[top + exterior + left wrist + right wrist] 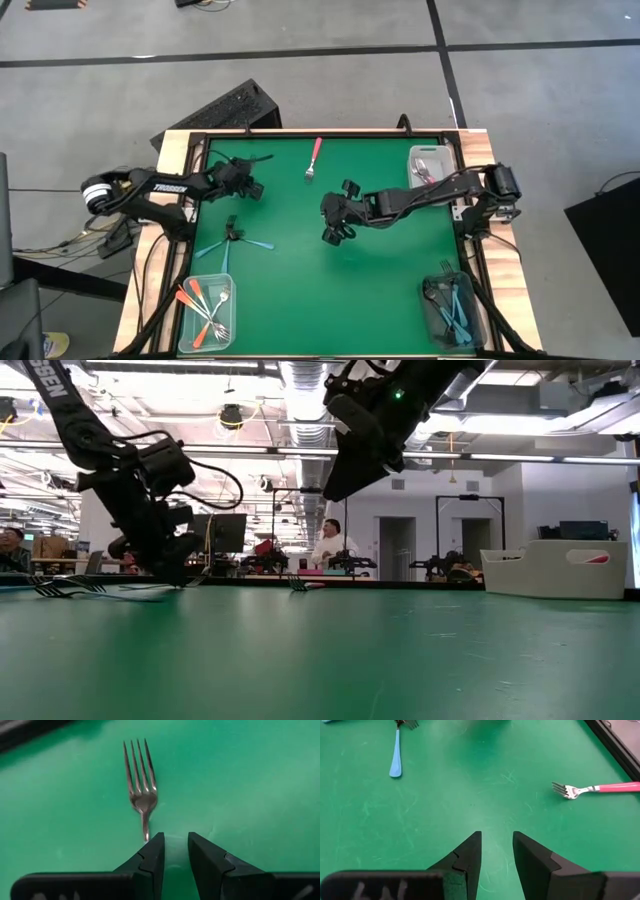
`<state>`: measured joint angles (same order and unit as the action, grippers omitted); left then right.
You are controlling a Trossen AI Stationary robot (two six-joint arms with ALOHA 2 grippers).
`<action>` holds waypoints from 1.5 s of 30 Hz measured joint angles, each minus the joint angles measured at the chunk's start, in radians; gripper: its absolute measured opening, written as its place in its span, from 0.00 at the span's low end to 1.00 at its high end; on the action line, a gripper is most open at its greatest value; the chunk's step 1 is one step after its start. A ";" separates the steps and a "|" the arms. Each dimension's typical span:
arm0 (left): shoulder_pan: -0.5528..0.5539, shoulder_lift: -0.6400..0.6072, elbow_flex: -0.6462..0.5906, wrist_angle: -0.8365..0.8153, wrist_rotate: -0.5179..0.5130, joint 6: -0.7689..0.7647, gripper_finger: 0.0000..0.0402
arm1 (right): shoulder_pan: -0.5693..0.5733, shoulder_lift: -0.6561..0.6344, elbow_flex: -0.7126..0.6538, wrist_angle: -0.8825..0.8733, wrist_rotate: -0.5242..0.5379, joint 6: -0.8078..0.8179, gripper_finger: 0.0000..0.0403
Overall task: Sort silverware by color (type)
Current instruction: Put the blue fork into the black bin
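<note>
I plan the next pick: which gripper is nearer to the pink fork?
Right. The right gripper hovers just below-right of the pink fork; the left gripper is farther left.

So the table mat (330, 290) has a bin at three corners: one near left (186, 335) with a bunch of forks (208, 308) in it, one near right (447, 315) also loaded with forks (452, 302), and one far right (425, 158) with a few. Loose stuff: a single fork (314, 160) at the far middle, and a little cluster of forks (234, 242) on the left side, between the far edge and the near-left bin.
</note>
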<state>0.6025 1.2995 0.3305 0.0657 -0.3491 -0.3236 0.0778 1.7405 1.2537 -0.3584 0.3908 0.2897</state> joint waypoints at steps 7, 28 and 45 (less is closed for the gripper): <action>0.006 -0.075 0.001 0.004 -0.022 0.054 0.18 | -0.024 0.000 0.000 0.001 0.000 0.002 0.34; 0.109 0.091 -0.004 0.055 0.011 0.066 0.28 | -0.004 0.000 0.000 -0.016 -0.026 0.033 0.34; -0.061 0.001 -0.013 0.190 0.317 0.156 0.01 | -0.083 -0.030 -0.226 0.176 -0.181 0.119 0.34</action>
<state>0.5416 1.3009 0.3180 0.2557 -0.0322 -0.1680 -0.0053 1.7107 1.0277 -0.1822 0.2098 0.4092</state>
